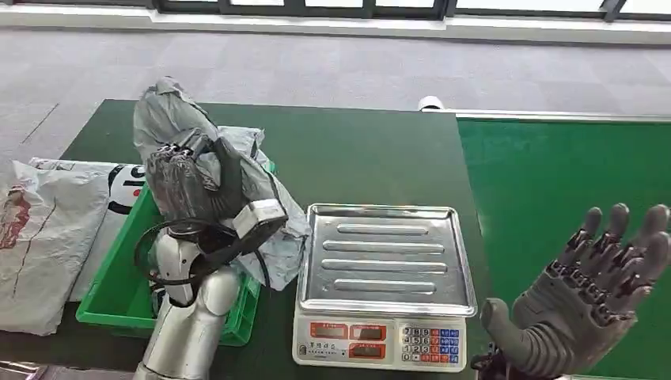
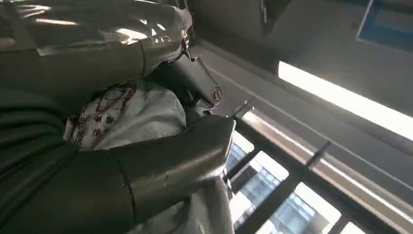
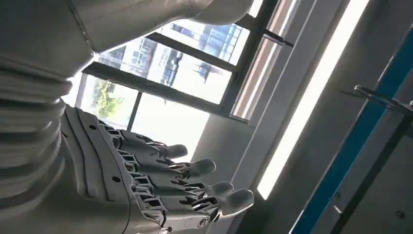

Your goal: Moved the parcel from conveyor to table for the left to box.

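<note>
Parcel point(image 1: 178, 131): grey poly bag, gripped by left robot hand point(image 1: 190, 178), left-centre of frame, long axis upright, above green bin point(image 1: 119, 293).
Right robot hand point(image 1: 601, 277): fingers spread, empty, lower right, well apart.
Nearer: left.

Scale point(image 1: 385, 285) stands between green bin point(image 1: 119, 297) and bare conveyor belt point(image 1: 554, 198).

A parcel-sorting or logistics test area inside an office-type building is suggested. A digital weighing scale point(image 1: 384, 289) with a steel tray is set on a green-covered table point(image 1: 356, 150), beside a green conveyor belt point(image 1: 554, 182) and a green plastic crate point(image 1: 119, 293). Grey carpet tiles point(image 1: 316, 67) and large windows point(image 3: 170, 73) are seen around.
</note>
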You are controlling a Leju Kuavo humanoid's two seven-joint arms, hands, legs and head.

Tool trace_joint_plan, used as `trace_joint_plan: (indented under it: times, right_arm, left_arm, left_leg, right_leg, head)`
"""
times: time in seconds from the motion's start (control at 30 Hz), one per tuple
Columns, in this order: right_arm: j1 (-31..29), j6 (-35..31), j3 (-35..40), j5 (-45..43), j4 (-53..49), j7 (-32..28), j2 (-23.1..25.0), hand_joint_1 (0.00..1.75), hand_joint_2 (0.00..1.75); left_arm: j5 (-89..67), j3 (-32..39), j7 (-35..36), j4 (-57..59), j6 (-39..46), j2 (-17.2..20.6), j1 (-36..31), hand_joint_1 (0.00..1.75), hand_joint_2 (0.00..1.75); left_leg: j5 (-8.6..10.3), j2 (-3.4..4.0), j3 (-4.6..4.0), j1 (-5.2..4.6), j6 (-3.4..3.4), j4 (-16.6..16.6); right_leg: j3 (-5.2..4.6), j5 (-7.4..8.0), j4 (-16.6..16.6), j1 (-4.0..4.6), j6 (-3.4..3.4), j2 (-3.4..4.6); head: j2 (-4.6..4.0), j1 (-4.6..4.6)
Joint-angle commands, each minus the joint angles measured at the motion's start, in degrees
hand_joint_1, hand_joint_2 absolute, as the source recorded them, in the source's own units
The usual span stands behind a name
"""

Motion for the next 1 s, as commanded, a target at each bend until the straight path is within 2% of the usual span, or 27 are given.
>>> trace_joint_plan:
  times: [0.03,0.07,0.1,0.13,0.17,0.27,0.4,0.5,0.7,1.0]
  right_arm:
    - [-9.14,4.56,2.84,-1.23,6.92,1.83,-0.94,0.0,1.75]
    - [-9.82,5.01,2.53,-1.31,7.51,1.85,-0.7,0.0,1.75]
    - [-10.42,5.42,2.15,-1.4,7.79,1.83,-0.53,0.0,1.75]
    - [-10.6,5.77,1.91,-1.45,7.76,1.75,-0.42,0.0,1.75]
    - [-10.89,6.13,1.71,-1.54,7.74,1.65,-0.28,0.0,1.75]
    - [-11.37,6.87,1.35,-1.68,7.94,1.6,-0.24,0.0,1.75]
    - [-11.82,6.96,0.97,-2.21,9.03,0.91,-0.23,0.0,1.75]
    - [-12.11,7.24,0.78,-2.87,9.39,0.54,-0.76,0.0,1.75]
    - [-12.31,7.82,0.37,-3.23,9.05,0.49,-1.05,0.0,1.75]
    - [-12.53,7.81,0.21,-3.03,9.1,0.65,-1.06,0.0,1.75]
  left_arm:
    - [-12.91,20.36,5.23,14.51,-0.3,2.89,-15.7,1.75,1.75]
    - [-16.74,19.42,9.21,20.57,-0.61,4.68,-18.0,1.75,1.75]
    - [-18.72,15.12,15.9,27.07,-3.7,7.7,-20.13,1.75,1.75]
    - [-18.72,14.04,17.21,31.99,-1.65,8.38,-21.77,1.75,1.75]
    - [-18.72,8.53,23.76,38.19,-2.86,10.87,-23.53,1.75,1.75]
    - [-18.72,2.78,30.47,53.27,-4.91,12.73,-28.44,1.75,1.75]
    - [-18.72,3.7,29.7,62.21,-4.91,13.53,-32.24,1.75,1.75]
    - [-18.72,3.6,29.58,65.54,-11.32,13.65,-31.84,1.75,1.75]
    - [-18.72,3.53,29.63,68.19,-17.25,13.16,-29.18,1.75,1.75]
    - [-18.55,3.05,30.07,68.65,-19.55,13.08,-28.71,1.75,1.75]
  left_leg:
    - [0.06,0.31,-0.02,0.06,-0.1,-0.02]
    - [0.1,0.36,0.05,0.05,-0.12,-0.09]
    - [0.21,0.36,0.08,0.08,-0.17,-0.23]
    - [0.21,0.13,0.21,0.03,-0.18,-0.21]
    - [0.28,0.02,0.2,0.04,-0.2,-0.25]
    - [0.41,-0.29,0.1,0.08,-0.23,-0.15]
    - [0.43,-0.02,0.07,0.13,-0.3,-0.14]
    - [0.38,0.1,0.08,0.12,-0.29,-0.14]
    - [0.35,0.11,0.06,0.11,-0.28,-0.14]
    - [0.36,0.1,-0.07,0.11,-0.27,-0.09]
  right_leg:
    - [-0.11,0.15,-0.02,0.06,-0.06,0.26]
    - [-0.07,0.21,-0.03,0.05,-0.1,0.3]
    - [-0.04,0.32,-0.17,0.08,-0.15,0.28]
    - [0.11,0.22,-0.11,0.03,-0.15,0.06]
    - [0.12,0.25,-0.16,0.04,-0.17,-0.07]
    - [0.13,0.25,-0.13,0.09,-0.19,-0.33]
    - [-0.01,0.37,-0.08,0.15,-0.32,-0.07]
    - [-0.03,0.33,-0.04,0.13,-0.31,0.07]
    - [-0.06,0.3,-0.04,0.12,-0.31,0.06]
    - [-0.16,0.32,-0.01,0.12,-0.3,0.08]
  head:
    - [0.0,0.0]
    - [0.0,0.0]
    - [0.0,0.0]
    - [0.0,0.0]
    - [0.0,0.0]
    - [0.0,0.0]
    - [0.0,0.0]
    - [0.0,0.0]
    - [0.0,0.0]
    - [0.0,0.0]
